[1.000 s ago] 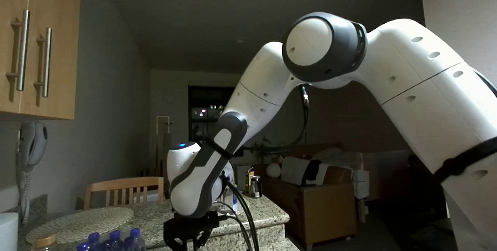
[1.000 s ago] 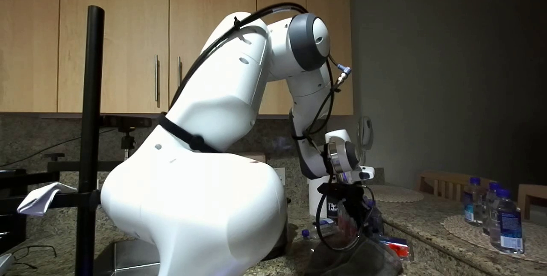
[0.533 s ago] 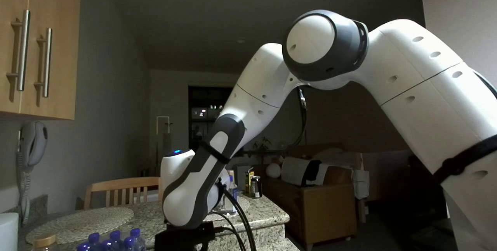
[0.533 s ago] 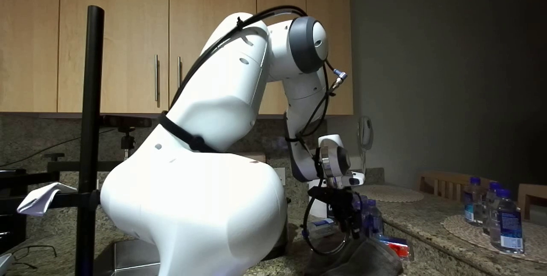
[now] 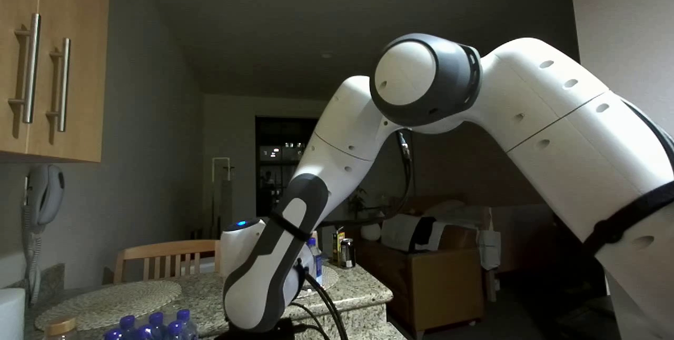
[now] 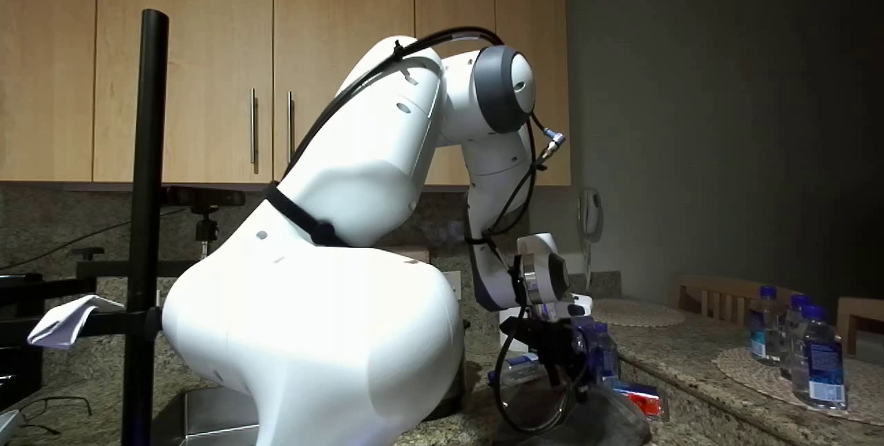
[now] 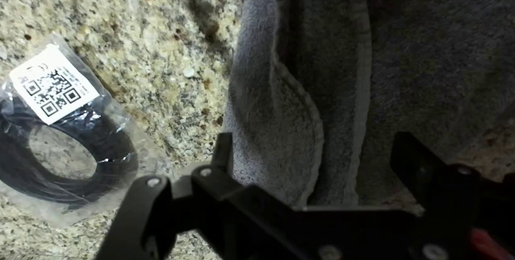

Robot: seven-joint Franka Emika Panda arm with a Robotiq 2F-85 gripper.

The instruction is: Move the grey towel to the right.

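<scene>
The grey towel (image 7: 418, 46) lies in folds on the speckled counter, filling the middle and right of the wrist view. In an exterior view the grey towel (image 6: 611, 418) is a dark heap at the lower edge, below the hand. My gripper (image 7: 313, 147) stands open over the towel's folded hems, its fingers wide apart with towel showing in the gap. Whether the fingertips touch the cloth I cannot tell. The gripper (image 6: 563, 384) points down in an exterior view, partly behind its cable loop. Elsewhere only its dark upper part shows at the bottom edge.
A bagged black coil (image 7: 116, 159) lies left of the towel. Near the hand are a lying bottle (image 6: 521, 370), upright bottles (image 6: 608, 356) and a red packet (image 6: 646, 403). A raised ledge (image 6: 684, 363) runs along the side, bearing more bottles (image 6: 822, 363).
The arm has come down, bringing the hand lower towards the towel and slightly left in both exterior views. The fingers have spread apart. The towel lies about where it was.
</scene>
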